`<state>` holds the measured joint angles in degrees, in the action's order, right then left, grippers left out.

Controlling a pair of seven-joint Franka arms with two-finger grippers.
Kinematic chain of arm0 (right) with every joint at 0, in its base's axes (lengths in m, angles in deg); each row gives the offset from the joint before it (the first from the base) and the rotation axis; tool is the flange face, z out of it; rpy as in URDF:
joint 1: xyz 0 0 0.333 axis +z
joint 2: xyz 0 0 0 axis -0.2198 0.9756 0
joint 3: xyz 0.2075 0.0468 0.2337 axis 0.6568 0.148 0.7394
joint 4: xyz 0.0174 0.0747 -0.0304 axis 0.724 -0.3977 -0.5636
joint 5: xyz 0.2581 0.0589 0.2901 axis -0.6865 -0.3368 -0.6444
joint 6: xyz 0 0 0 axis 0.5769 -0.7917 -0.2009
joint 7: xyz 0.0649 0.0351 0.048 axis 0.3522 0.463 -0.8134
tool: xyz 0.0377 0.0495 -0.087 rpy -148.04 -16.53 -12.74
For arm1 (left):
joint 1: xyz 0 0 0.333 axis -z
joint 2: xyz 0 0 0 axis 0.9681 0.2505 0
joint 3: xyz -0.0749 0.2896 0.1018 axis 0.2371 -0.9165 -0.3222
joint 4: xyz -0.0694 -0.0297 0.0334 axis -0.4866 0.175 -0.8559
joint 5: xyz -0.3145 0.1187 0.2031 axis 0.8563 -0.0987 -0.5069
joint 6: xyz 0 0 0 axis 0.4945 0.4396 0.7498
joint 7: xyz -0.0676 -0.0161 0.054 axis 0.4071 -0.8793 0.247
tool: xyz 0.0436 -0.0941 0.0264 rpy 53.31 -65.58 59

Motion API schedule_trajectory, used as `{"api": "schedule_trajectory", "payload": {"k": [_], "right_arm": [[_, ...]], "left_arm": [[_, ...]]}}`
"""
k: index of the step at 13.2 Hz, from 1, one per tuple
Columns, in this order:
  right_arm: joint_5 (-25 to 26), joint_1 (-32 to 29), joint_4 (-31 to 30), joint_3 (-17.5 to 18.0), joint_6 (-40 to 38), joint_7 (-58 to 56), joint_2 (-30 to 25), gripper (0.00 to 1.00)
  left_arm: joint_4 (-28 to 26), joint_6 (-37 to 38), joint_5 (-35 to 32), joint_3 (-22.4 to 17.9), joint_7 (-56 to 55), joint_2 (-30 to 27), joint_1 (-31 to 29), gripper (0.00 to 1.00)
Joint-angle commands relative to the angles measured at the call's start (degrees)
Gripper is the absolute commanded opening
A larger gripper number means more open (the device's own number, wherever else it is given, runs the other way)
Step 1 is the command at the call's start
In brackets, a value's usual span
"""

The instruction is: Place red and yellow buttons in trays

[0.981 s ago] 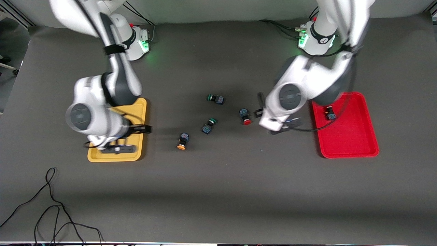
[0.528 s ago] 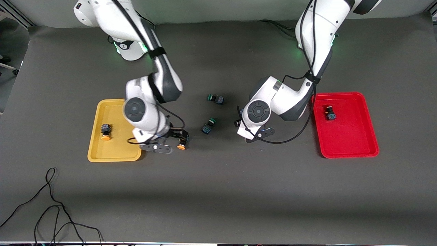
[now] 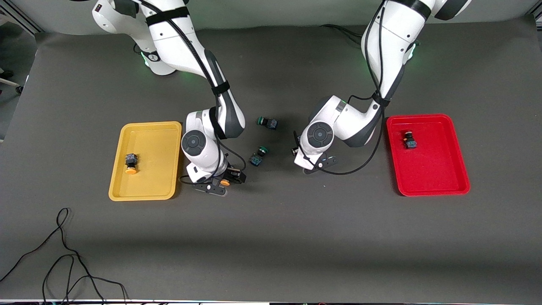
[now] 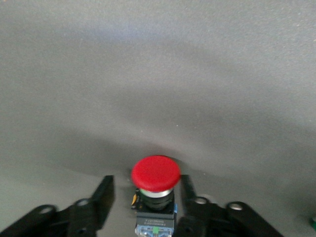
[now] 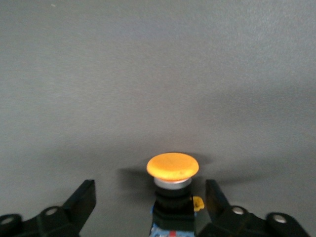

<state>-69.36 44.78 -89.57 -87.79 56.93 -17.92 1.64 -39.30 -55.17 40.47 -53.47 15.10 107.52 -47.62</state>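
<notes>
The red button stands on the table between the open fingers of my left gripper; one finger is close beside it. In the front view my left gripper hides this button. The yellow button stands between the wide-open fingers of my right gripper; its cap shows under my right gripper, close to the yellow tray. A second yellow button lies in the yellow tray. A second red button lies in the red tray.
Two green-capped buttons lie on the dark mat between the two arms. A black cable coils near the front edge at the right arm's end.
My right arm has swung from over the yellow tray to the yellow button on the table, uncovering the button in that tray. My left gripper has moved over the red button.
</notes>
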Motion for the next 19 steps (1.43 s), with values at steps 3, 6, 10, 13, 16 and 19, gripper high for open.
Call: {"api": "schedule_trajectory", "payload": {"k": [3,6,10,13,16,19], "right_arm": [[-1.6,0.4,1.2,-0.3,0.4,0.2,0.8,0.19],[-1.0,0.3,1.3,-0.6,-0.6,0.0,-0.5,0.05],[2.1,0.2,1.6,-3.2,-10.4,-0.2,-6.4,0.05],[7.4,-0.4,0.6,-7.3,-20.7,-9.8,-11.8,0.05],[7.3,-0.4,-3.2,-17.0,-25.1,-29.0,-12.9,0.05],[7.0,-5.6,-6.4,-19.6,-24.8,-43.4,-11.4,0.05]], "left_arm": [[0.2,1.9,2.4,-1.0,-0.7,-2.1,0.0,0.00],[8.1,21.5,2.2,-1.0,7.9,-5.4,-7.3,0.00],[7.6,34.8,-3.5,-1.6,30.8,-12.5,-20.7,0.00],[4.0,33.1,-11.0,-1.5,47.9,-13.5,-32.0,0.00],[-3.0,22.2,-14.4,-1.6,56.3,-13.0,-39.4,0.02],[-11.4,9.7,-14.8,-1.7,58.7,-12.6,-42.3,0.15]]}}
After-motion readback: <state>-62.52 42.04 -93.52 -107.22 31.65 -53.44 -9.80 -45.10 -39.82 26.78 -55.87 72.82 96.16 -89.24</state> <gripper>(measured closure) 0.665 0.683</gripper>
